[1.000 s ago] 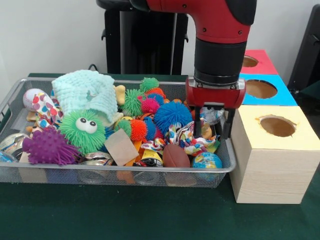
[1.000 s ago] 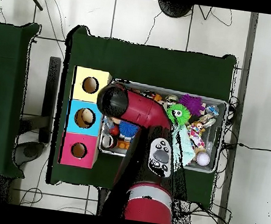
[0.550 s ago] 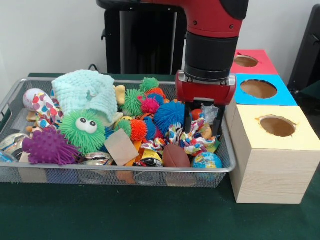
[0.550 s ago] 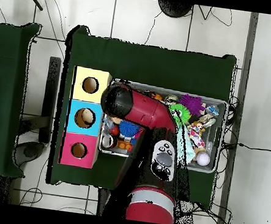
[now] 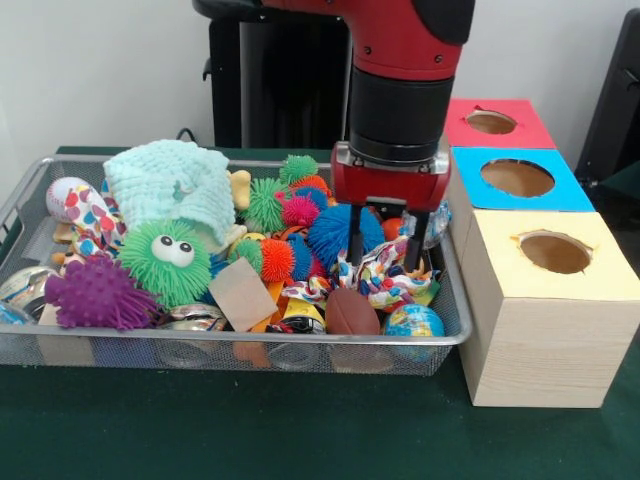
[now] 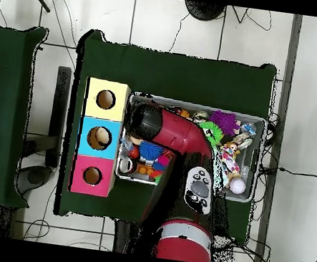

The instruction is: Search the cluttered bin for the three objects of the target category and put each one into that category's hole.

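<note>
Gripper (image 5: 383,243) observed low over wire bin (image 5: 30,192), jaws spread and empty, straddling multicoloured rope toy (image 5: 380,278) beside blue spiky ball (image 5: 335,230).

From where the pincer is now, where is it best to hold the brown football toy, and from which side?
Probably across the narrow middle of the brown football toy, coming straight down from above. It lies on its side near the bin's front wall, top exposed, with toys crowding its sides. The open pincer hangs just above it.

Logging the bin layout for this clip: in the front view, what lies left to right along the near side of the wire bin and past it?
Purple spiky toy → tan card → brown football → globe ball → yellow-topped wooden box.
</note>
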`<act>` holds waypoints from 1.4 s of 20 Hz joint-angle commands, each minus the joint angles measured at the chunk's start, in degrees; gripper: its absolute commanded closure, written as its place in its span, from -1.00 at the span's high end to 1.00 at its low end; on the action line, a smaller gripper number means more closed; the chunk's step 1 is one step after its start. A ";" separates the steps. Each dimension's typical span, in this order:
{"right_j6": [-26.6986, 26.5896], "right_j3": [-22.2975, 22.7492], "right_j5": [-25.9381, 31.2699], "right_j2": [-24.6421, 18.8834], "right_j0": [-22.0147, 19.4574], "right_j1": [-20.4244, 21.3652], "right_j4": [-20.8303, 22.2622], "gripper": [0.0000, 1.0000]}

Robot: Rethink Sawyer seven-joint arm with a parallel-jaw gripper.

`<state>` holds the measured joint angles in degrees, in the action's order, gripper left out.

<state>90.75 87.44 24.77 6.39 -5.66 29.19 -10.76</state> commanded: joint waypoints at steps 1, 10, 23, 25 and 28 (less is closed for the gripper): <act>6.99 6.00 0.23 -3.53 -2.12 -1.78 1.88 1.00; 7.73 9.25 -2.27 -4.70 -2.88 -1.88 1.59 1.00; 5.57 13.52 -2.40 -8.50 -5.82 -1.59 1.41 1.00; 5.75 13.91 -2.28 -9.48 -6.37 -1.77 0.97 1.00; 5.85 14.38 -2.49 -10.66 -7.12 -2.13 0.73 1.00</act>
<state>90.75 97.31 24.67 3.02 -10.45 29.05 -10.82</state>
